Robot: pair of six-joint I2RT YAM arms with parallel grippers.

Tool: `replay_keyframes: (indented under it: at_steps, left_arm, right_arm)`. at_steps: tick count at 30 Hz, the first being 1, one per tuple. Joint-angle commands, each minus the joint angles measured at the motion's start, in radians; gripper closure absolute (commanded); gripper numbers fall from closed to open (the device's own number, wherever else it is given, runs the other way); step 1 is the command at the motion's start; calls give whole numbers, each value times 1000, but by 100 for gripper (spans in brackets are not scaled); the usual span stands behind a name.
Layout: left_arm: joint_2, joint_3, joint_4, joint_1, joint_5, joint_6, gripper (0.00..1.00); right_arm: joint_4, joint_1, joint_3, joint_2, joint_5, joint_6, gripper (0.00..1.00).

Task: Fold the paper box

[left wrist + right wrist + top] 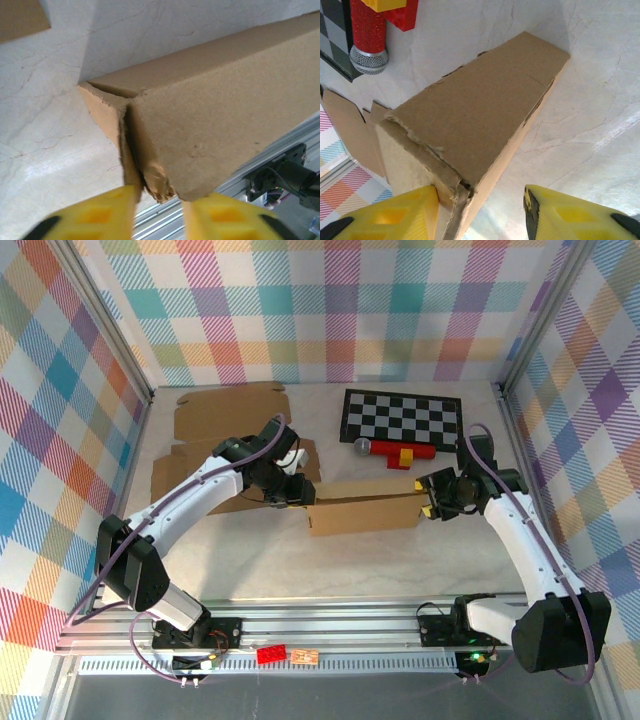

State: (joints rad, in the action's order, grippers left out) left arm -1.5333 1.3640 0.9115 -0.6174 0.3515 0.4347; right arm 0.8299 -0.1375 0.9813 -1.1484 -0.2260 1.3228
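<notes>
The paper box [365, 508] lies between left arm [190, 495] and right arm [520, 530].

Pastel plaid walls [320, 310] at back, left and right, aluminium posts [118, 330] running up the corners. White marble-look table [340, 575], faint grey veins, soft even light, mild glare patch in left wrist view. Slotted aluminium rail [340, 623] along near edge, grey strip [330, 695] below it
</notes>
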Motion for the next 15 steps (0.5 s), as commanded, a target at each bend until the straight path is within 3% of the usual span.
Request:
replay_keyframes:
  at_steps: [1,7,15]
  left_arm:
    - [85,0,-17,1,11,84,58]
    - [132,-56,-84,85,81,214,53]
    - [51,-75,-170,104,131,235,56]
  right_arm:
    - [42,6,-27,0,15,-16,53]
    - [51,6,-40,7,24,-26,54]
    - [54,6,-43,9,26,-32,54]
